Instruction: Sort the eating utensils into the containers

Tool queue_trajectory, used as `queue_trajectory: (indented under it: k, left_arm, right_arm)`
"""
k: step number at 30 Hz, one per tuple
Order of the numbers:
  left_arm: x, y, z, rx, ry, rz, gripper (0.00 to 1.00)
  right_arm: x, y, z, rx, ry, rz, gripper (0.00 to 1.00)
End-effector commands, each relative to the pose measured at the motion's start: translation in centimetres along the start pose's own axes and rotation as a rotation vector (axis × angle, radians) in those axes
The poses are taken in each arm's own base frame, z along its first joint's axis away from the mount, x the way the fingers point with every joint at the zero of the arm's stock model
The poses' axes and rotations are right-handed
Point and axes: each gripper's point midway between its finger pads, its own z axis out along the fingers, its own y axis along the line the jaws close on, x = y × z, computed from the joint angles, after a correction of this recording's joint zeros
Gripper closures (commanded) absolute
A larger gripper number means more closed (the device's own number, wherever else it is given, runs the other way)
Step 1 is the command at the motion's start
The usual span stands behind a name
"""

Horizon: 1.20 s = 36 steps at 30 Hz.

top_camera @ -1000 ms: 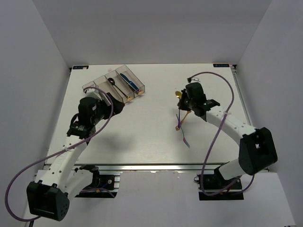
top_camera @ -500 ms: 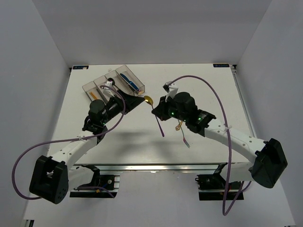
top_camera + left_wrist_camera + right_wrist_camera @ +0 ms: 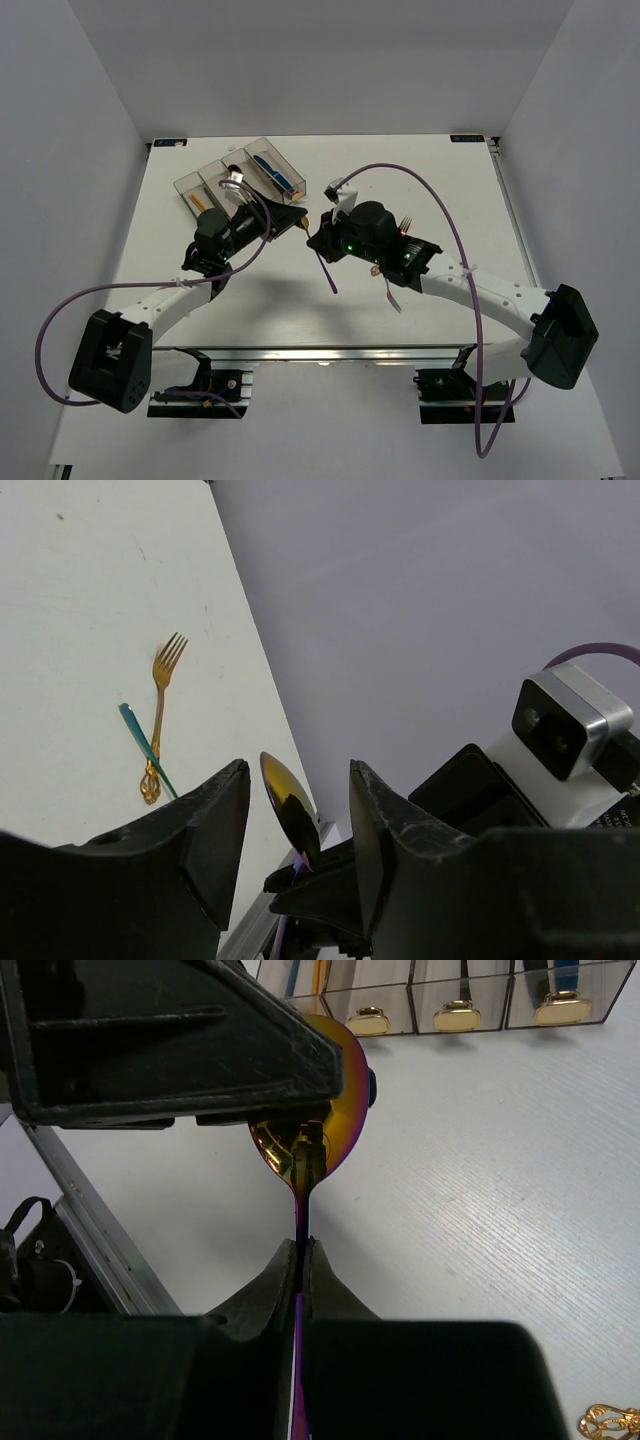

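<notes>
My right gripper (image 3: 300, 1250) is shut on the handle of the purple-gold spoon (image 3: 342, 1120) and holds it above the table, bowl pointing toward the left arm. The spoon's bowl (image 3: 290, 810) stands between the jaws of my left gripper (image 3: 298, 820), which are open with a gap on each side. From above, the two grippers meet left of the table's middle, left gripper (image 3: 291, 219) against right gripper (image 3: 318, 240), the purple handle (image 3: 328, 275) sticking out below. The containers (image 3: 240, 180) sit at the back left, holding a blue knife (image 3: 272, 172) and a black spoon (image 3: 241, 175).
A gold fork (image 3: 160, 705) and a teal-handled piece (image 3: 148, 748) lie crossed on the table right of the middle, under the right arm. The bins' yellow tags (image 3: 458, 1012) face the grippers. The table's metal front rail (image 3: 95, 1240) runs well away from them.
The right arm carried the spoon left from the pile toward the left arm. The left gripper swung away from the bins to the spoon, and its jaws have narrowed around the bowl.
</notes>
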Motion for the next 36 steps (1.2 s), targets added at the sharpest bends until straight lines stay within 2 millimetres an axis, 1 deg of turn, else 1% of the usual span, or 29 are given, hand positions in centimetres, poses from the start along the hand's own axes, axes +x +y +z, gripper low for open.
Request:
queue_trajectory:
  k: [1, 2, 6, 7, 10, 11, 14, 16, 17, 18, 19, 20, 21, 22, 24, 25, 26, 27, 28, 29, 30, 31, 32, 33, 34, 35, 36]
  left_arm:
    - [0.3, -1.1, 0.0, 0.043, 0.016, 0.007, 0.46]
    - [0.4, -1.1, -0.1, 0.045, 0.021, 0.007, 0.46]
    - [0.5, -1.4, -0.2, 0.058, 0.027, -0.011, 0.62]
    - [0.5, -1.6, -0.1, 0.063, 0.030, -0.014, 0.71]
    - [0.2, -2.3, 0.0, 0.070, 0.036, -0.028, 0.86]
    - [0.3, -2.2, 0.0, 0.057, 0.043, -0.035, 0.90]
    - [0.1, -2.0, 0.3, 0.027, 0.051, -0.029, 1.00]
    - [-0.4, -1.5, 0.6, -0.009, 0.043, -0.022, 1.00]
    - [-0.8, -1.2, 0.8, -0.037, 0.043, -0.010, 1.00]
    - [-1.2, -0.6, 0.9, -0.062, 0.036, -0.014, 1.00]
    - [-2.2, 0.0, 0.7, -0.081, 0.017, -0.017, 1.00]
    - [-2.9, 0.4, 0.7, -0.098, 0.009, -0.028, 1.00]
    - [-3.7, 1.1, 0.6, -0.115, -0.003, -0.045, 1.00]
    - [-5.7, 2.2, 0.0, -0.138, -0.041, -0.057, 1.00]
    - [-8.0, 3.1, -0.4, -0.178, -0.082, -0.068, 1.00]
    - [-9.6, 5.0, -0.9, -0.246, -0.115, -0.090, 1.00]
    - [-10.6, 5.9, -1.0, -0.280, -0.129, -0.068, 1.00]
    - [-12.7, 4.9, -0.6, -0.276, -0.159, -0.037, 1.00]
    - [-13.6, 7.2, -0.7, -0.348, -0.161, -0.063, 1.00]
    - [-15.0, 8.0, -0.6, -0.381, -0.190, -0.046, 1.00]
    - [-17.0, 7.4, -0.1, -0.376, -0.218, -0.031, 1.00]
    - [-18.4, 8.2, -0.3, -0.388, -0.240, -0.050, 1.00]
    - [-19.5, 10.0, 0.2, -0.397, -0.248, -0.091, 1.00]
    - [-21.0, 10.9, 0.0, -0.405, -0.272, -0.113, 1.00]
    - [-23.6, 10.1, 0.2, -0.373, -0.313, -0.097, 1.00]
    - [-24.2, 12.4, 0.8, -0.399, -0.305, -0.133, 1.00]
    - [-25.2, 12.9, 1.0, -0.408, -0.311, -0.135, 1.00]
  right_arm:
    - [-3.9, 0.9, 0.1, 0.000, -0.115, -0.032, 1.00]
    - [-4.0, 0.8, 0.1, 0.004, -0.122, -0.033, 1.00]
    - [-4.2, 0.3, 0.6, 0.031, -0.128, -0.056, 1.00]
    - [-4.0, -0.2, 1.0, 0.055, -0.124, -0.063, 1.00]
    - [-3.8, -1.1, 1.6, 0.094, -0.119, -0.098, 1.00]
    - [-3.8, -1.3, 1.8, 0.099, -0.119, -0.105, 1.00]
    - [-3.7, -1.4, 2.0, 0.102, -0.117, -0.127, 1.00]
    - [-3.9, -1.3, 1.9, 0.098, -0.126, -0.130, 1.00]
    - [-3.9, -1.5, 1.8, 0.103, -0.128, -0.129, 0.80]
    - [-4.0, -1.9, 1.4, 0.126, -0.142, -0.127, 0.71]
    - [-3.9, -2.2, 1.3, 0.139, -0.144, -0.127, 0.32]
    - [-4.1, -2.6, 1.0, 0.160, -0.151, -0.126, 0.12]
    - [-4.1, -3.2, 0.4, 0.185, -0.156, -0.127, 0.11]
    - [-3.9, -3.7, 0.1, 0.203, -0.149, -0.126, 0.11]
    - [-3.9, -5.0, -0.6, 0.242, -0.151, -0.118, 0.11]
    - [-3.9, -5.4, -1.4, 0.254, -0.158, -0.112, 0.11]
    - [-4.1, -6.1, -1.9, 0.270, -0.165, -0.098, 0.11]
    - [-4.2, -6.5, -2.3, 0.281, -0.170, -0.090, 0.11]
    - [-4.2, -6.7, -3.0, 0.286, -0.179, -0.086, 0.11]
    - [-4.2, -7.2, -3.4, 0.299, -0.180, -0.078, 0.11]
    - [-4.5, -7.2, -3.9, 0.303, -0.189, -0.073, 0.11]
    - [-4.5, -7.3, -4.2, 0.306, -0.188, -0.074, 0.11]
    - [-4.1, -7.7, -4.4, 0.317, -0.176, -0.072, 0.11]
    - [-4.0, -7.7, -4.7, 0.319, -0.176, -0.074, 0.10]
    - [-3.9, -7.9, -4.8, 0.323, -0.172, -0.073, 0.11]
    - [-3.4, -8.0, -4.9, 0.325, -0.161, -0.073, 0.11]
    - [-3.2, -8.1, -5.1, 0.329, -0.159, -0.074, 0.11]
